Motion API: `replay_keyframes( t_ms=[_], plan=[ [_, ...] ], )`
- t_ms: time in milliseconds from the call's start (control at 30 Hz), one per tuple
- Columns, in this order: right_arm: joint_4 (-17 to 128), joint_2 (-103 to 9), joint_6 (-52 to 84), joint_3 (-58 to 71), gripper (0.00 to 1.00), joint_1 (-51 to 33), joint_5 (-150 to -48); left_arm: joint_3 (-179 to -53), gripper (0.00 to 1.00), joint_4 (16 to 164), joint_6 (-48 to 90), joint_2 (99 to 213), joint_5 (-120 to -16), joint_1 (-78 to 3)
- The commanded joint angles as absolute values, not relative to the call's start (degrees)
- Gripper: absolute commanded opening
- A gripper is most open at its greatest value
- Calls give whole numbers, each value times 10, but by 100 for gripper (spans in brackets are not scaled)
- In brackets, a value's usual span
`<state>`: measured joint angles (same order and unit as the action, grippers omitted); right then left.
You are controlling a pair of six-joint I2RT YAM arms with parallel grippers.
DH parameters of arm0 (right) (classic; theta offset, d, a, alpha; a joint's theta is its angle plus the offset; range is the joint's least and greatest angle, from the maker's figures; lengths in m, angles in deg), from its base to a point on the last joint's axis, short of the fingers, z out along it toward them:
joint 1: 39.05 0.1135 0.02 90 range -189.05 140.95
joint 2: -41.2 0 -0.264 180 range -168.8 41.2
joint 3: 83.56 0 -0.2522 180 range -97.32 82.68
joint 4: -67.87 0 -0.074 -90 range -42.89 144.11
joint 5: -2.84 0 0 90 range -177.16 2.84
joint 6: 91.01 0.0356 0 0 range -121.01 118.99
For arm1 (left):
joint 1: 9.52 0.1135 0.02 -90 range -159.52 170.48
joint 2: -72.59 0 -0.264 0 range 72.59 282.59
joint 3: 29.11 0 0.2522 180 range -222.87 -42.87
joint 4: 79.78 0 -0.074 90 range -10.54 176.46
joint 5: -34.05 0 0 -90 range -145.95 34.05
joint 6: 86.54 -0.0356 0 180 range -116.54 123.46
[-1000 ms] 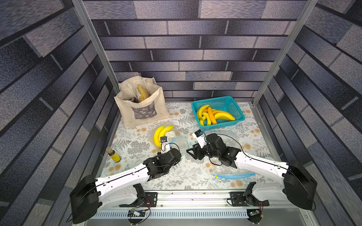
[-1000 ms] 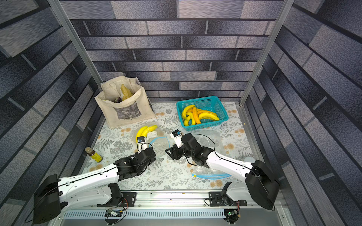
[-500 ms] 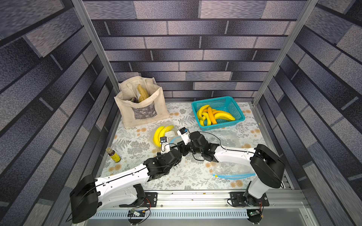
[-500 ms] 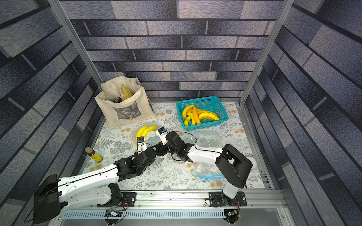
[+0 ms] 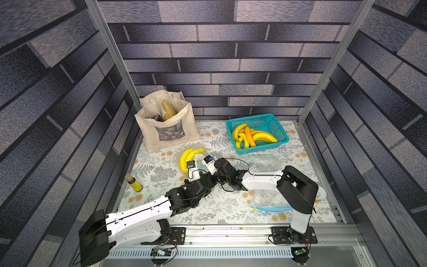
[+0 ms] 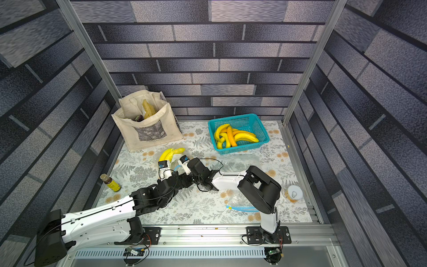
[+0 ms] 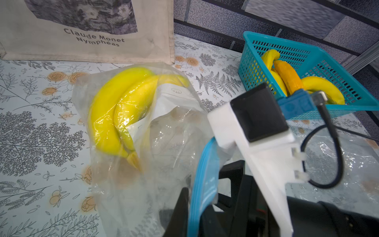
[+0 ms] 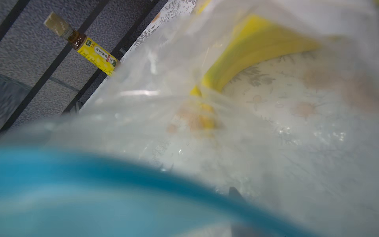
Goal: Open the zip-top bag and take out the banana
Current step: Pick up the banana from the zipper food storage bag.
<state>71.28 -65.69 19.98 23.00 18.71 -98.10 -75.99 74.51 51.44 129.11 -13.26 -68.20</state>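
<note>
In both top views the clear zip-top plastic bag (image 5: 200, 155) lies mid-table on the flowered table cover (image 5: 161, 185), near the cream canvas tote (image 5: 167, 129) and well apart from the teal mesh basket (image 5: 280, 136). Inside it the pair of yellow bananas (image 5: 186, 158) lies flat, long axis running from the robot's side toward the back wall, far tips curving toward the basket. The left gripper (image 5: 196, 170) and right gripper (image 5: 206, 167) meet at the bag's near end, jaws hidden under the wrist cameras.

In the left wrist view the left gripper's dark fingers (image 7: 180, 207) are pinched closed on the bag's blue zip strip (image 7: 202, 184), holding it raised. The film behind billows, so the mouth looks at least partly parted. The bananas' stem ends (image 7: 133, 160) point toward that mouth.

In the right wrist view the blue strip fills the blurred foreground, the bananas beyond it behind film; whether the right gripper is open or has hold of anything I cannot tell.

My reading: opening is under way or nearly done; the bananas are wholly inside, so drawing them out, stems first, remains
</note>
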Motion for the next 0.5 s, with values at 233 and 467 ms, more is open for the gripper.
replay_keyframes(
  t_ms=[233,467],
  plan=[
    [774,-776,203,137,69,213,-948,-747,12,866,528,1325,-156,-704],
    [822,-836,204,97,73,213,-931,-735,12,915,548,1351,-169,-713]
  ],
)
